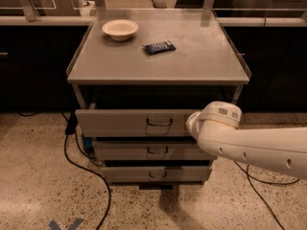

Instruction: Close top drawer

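The top drawer (129,122) is a wide grey metal drawer with a tall flat front panel and a small dark wire handle (159,122) at its centre. It stands pulled out a little from the grey cabinet (158,61). My white arm comes in from the right, and its wrist covers the right end of the drawer front. My gripper (192,124) is at that right end, against the front panel, hidden behind the wrist.
Two shorter grey drawers (153,150) sit below the top one. On the cabinet top are a white bowl (120,29) and a dark packet (159,47). A black cable (79,164) runs over the speckled floor at the left. Dark counters stand behind.
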Tool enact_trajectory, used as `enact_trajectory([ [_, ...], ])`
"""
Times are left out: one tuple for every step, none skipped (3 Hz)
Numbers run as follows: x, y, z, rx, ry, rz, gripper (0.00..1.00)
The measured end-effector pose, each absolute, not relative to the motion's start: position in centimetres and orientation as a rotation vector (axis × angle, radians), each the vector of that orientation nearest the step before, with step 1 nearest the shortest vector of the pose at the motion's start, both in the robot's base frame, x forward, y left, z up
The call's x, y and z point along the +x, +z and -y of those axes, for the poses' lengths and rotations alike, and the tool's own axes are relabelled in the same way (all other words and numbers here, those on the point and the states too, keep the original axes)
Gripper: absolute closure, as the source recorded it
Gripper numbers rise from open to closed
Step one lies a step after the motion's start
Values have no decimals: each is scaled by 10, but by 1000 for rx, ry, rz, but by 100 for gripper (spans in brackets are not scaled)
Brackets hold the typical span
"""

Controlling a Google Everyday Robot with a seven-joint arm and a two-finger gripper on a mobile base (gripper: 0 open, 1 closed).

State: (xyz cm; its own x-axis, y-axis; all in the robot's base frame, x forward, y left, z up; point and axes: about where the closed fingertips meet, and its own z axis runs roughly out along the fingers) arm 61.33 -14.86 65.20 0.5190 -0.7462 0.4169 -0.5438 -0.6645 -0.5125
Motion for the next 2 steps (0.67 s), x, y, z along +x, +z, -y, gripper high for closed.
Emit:
enact_trajectory([
  [616,653,148,-2443,-899,-1073,100],
  [634,654,147,-2455,-925,-1032,100],
])
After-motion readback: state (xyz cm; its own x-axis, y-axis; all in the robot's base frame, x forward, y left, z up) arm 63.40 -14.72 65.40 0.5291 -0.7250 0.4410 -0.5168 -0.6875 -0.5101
